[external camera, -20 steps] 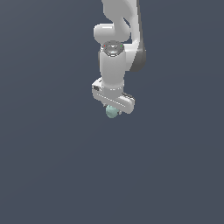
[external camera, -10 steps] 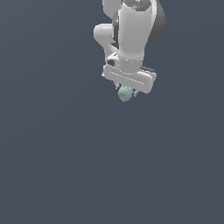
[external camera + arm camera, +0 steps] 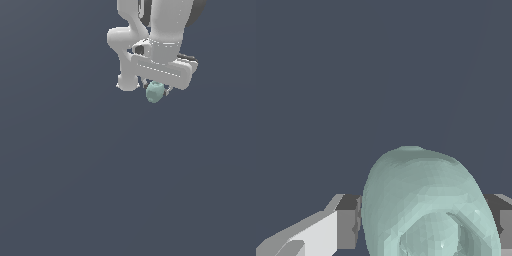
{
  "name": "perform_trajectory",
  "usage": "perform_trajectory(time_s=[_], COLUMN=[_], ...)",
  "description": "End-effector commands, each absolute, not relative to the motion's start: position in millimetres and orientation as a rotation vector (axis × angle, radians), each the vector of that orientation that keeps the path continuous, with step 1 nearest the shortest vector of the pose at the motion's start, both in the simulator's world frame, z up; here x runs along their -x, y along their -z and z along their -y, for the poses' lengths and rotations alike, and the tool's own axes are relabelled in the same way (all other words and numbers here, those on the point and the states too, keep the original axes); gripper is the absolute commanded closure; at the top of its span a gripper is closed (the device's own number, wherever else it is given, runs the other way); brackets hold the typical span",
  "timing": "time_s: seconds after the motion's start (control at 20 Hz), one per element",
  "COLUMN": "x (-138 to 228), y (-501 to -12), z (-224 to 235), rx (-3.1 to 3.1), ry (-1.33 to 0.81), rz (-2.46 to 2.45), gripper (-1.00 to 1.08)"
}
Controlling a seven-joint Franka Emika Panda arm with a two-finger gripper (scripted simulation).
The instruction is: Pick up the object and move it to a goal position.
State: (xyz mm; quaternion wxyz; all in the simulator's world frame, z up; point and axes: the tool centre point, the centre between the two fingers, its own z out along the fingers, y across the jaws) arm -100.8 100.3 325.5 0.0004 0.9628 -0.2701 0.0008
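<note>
Where the exterior view shows the upper middle of the frame, the white gripper [image 3: 159, 90] hangs from the arm with the pale teal ball [image 3: 155, 92] pinched just beneath its body. In the wrist view, the ball [image 3: 426, 205] fills the lower centre, the fingers [image 3: 346, 227] closed against its sides.

The object [image 3: 155, 92] is a small, pale teal-green lump, roundish with a faceted, bumpy skin. It hangs up in the air, tucked just under the white gripper [image 3: 157, 91]. Close up, it sits pinched between the dark fingers [image 3: 348, 220], its rounded end poking out past them.
</note>
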Motion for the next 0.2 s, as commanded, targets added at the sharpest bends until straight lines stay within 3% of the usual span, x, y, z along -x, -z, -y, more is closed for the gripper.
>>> perform_trajectory(time_s=[0.0, 0.15], x=[102.3, 102.8], y=[-331.9, -334.3], z=[-104.5, -106.2], rx=[-3.024, -3.024], ry=[0.0, 0.0], rz=[0.85, 0.85], gripper=[1.08, 1.08])
